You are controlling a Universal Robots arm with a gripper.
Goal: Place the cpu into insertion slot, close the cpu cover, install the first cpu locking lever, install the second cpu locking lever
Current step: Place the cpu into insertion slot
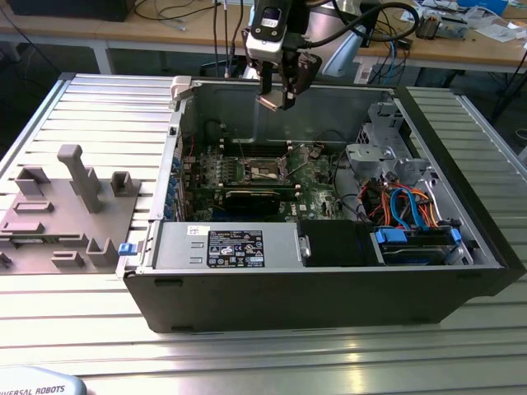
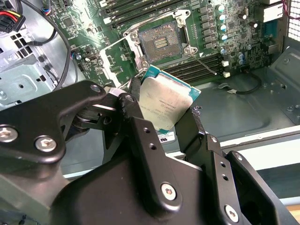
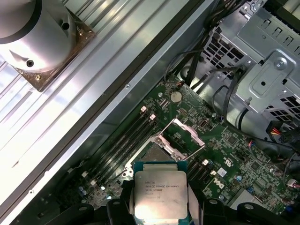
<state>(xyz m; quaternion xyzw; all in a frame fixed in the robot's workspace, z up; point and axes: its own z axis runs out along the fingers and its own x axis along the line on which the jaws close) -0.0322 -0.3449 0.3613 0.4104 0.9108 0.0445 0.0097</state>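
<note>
I am looking down at a ribbed metal counter (image 1: 272, 362) with an open computer case (image 1: 288, 296) lying on it, filling the middle and the exterior view's right. The green motherboard (image 1: 317, 177) sits on the case floor, near the centre of that frame.

At the upper middle of the exterior view the arm's fingers (image 2: 140, 131) hang above the case's far wall, well clear of the board. They are clenched on the cpu (image 2: 164, 101), one finger on each of two opposite edges, with its silver-grey top facing both wrist cameras.

The insertion slot (image 2: 161, 40) lies on the board below, its dark centre bare and nothing seated in it. The cpu cover (image 3: 182, 137) stands tipped up beside the slot, swung open. A thin wire lever (image 2: 204, 62) lies loose alongside the socket, as best I can judge.

By my reading, none of the four steps is finished: the chip is in the air, and the cover and both levers are undone.
</note>
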